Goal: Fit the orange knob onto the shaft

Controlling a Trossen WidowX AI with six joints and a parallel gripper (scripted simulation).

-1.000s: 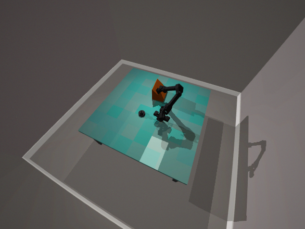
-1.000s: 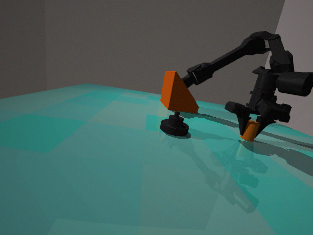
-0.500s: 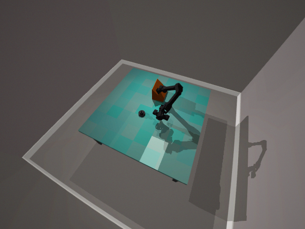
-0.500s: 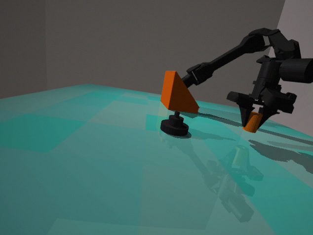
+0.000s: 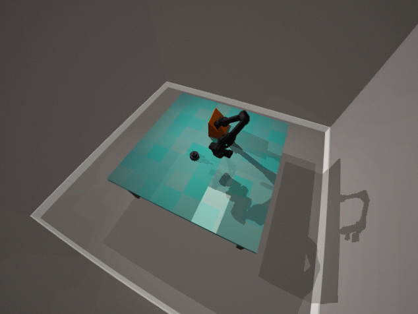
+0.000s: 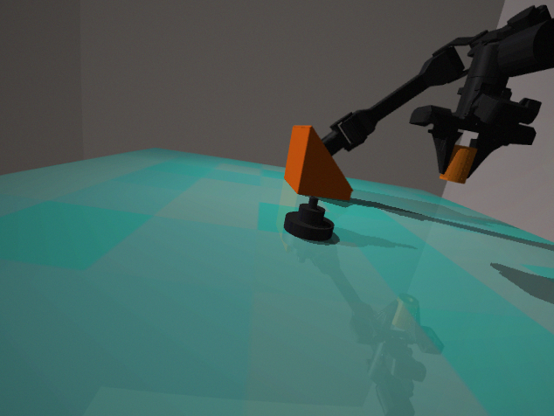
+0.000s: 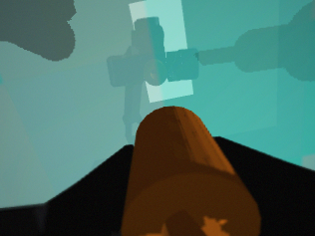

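Observation:
The orange knob point(image 6: 460, 164) point(image 7: 176, 158) is a cylinder. My gripper point(image 6: 456, 169) is shut on it and holds it in the air, well above the table, slightly tilted in the exterior view. In the wrist view the black fingers press on both its sides. The knob's hole is not visible. The round black pedestal point(image 5: 194, 156) point(image 6: 308, 227) stands on the table, with the dark shaft point(image 6: 313, 202) upright at its centre. The pedestal is left of the gripper in the top and exterior views. The shaft's flat side cannot be made out.
A large orange wedge point(image 5: 217, 128) point(image 6: 320, 169) stands behind the pedestal, at the arm's base. The arm reaches from it over the glossy teal table point(image 5: 161, 134) point(image 6: 134, 313), which shows reflections and dark shadows.

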